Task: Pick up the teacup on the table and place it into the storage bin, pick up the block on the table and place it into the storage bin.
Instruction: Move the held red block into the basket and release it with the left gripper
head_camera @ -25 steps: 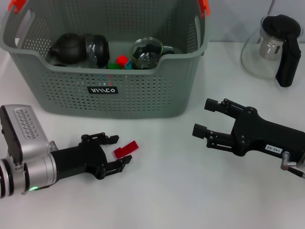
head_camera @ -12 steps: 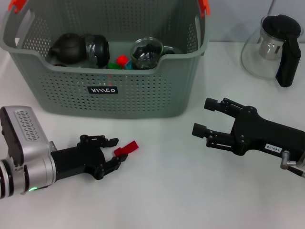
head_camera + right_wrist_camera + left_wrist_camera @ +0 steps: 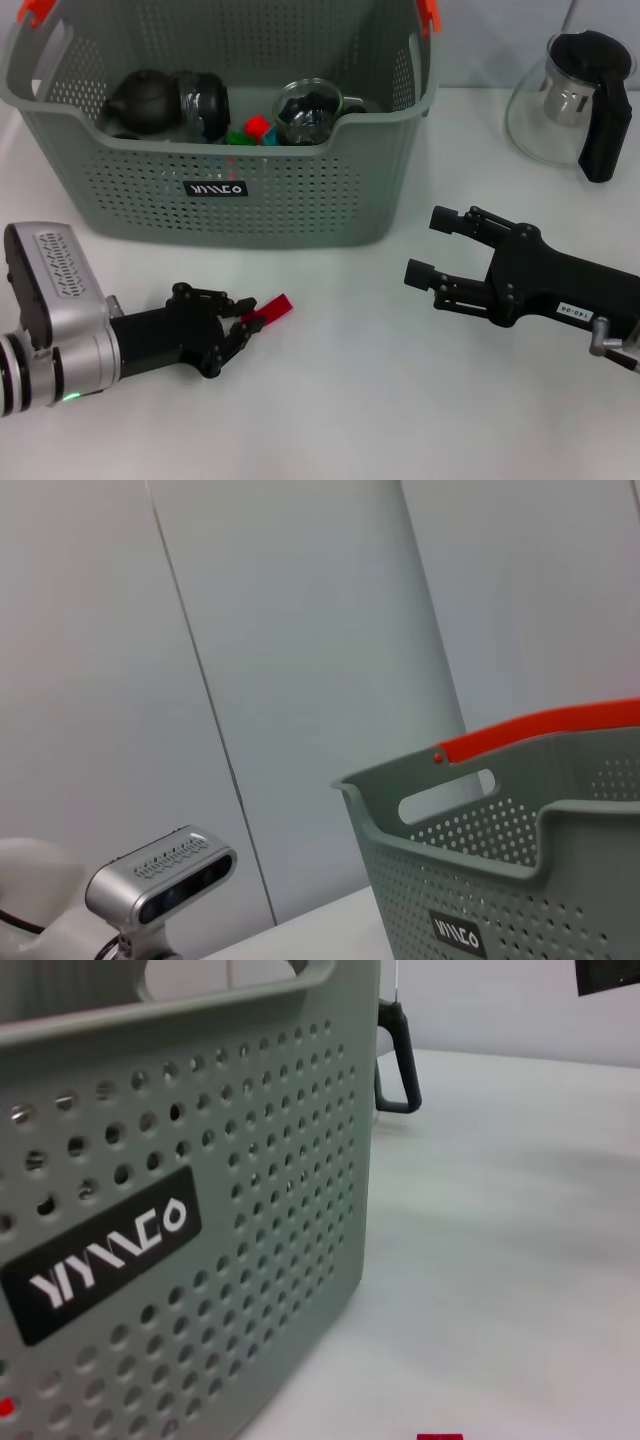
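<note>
While my left gripper (image 3: 243, 322) pinches only one end of the red block (image 3: 268, 311), lower left of the frame in front of the storage bin (image 3: 300, 215), it may twist free on lifting. My right gripper (image 3: 432, 245) sits open, lower right.

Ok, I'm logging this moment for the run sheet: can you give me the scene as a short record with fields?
left end effector: low on the table, fingers closed on the red block
right end effector: open, idle above the table at the right
storage bin: holds a dark teapot, a glass cup and coloured blocks
glass teapot: on the table, far right, outside the bin
</note>
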Motion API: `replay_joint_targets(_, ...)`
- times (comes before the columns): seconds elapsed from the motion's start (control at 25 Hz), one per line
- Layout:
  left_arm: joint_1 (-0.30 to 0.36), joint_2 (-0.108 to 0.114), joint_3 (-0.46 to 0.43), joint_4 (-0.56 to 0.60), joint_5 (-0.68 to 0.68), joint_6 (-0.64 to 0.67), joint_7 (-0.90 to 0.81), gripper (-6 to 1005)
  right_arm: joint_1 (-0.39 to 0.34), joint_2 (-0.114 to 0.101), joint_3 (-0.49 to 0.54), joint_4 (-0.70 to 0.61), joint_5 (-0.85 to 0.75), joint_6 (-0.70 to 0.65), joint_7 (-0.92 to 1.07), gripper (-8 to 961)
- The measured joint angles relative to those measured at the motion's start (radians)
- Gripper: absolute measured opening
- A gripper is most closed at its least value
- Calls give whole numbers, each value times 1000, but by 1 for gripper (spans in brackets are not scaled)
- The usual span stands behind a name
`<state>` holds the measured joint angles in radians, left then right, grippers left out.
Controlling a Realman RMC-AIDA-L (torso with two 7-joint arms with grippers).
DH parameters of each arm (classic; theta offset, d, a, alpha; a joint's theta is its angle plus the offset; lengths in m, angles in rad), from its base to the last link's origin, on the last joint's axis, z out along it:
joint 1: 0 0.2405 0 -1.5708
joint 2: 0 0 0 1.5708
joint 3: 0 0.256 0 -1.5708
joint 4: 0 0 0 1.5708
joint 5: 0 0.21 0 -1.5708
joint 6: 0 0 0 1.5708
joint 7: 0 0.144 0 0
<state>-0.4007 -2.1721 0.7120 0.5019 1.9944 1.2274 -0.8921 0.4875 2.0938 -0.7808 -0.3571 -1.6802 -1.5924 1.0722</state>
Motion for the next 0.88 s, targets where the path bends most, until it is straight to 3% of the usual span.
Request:
replay_joint_targets(0.2, 5, 1, -11, 7, -10, 22, -6, 171, -1, 0, 0, 1, 0, -4, 0, 910)
replay_joint_targets(0.32, 7, 10, -60, 26, -8, 111, -24, 170, -2, -1, 0, 2, 0, -5, 0, 910)
replay_joint_targets(0.68, -32, 114, -313, 79, -5, 546, -175, 169, -5, -1, 0, 0, 2, -9, -1, 909)
replay_joint_targets(0.88, -116, 158, -444, 128, -40, 702, -324, 170, 0, 0, 1, 0, 3, -9, -3, 909)
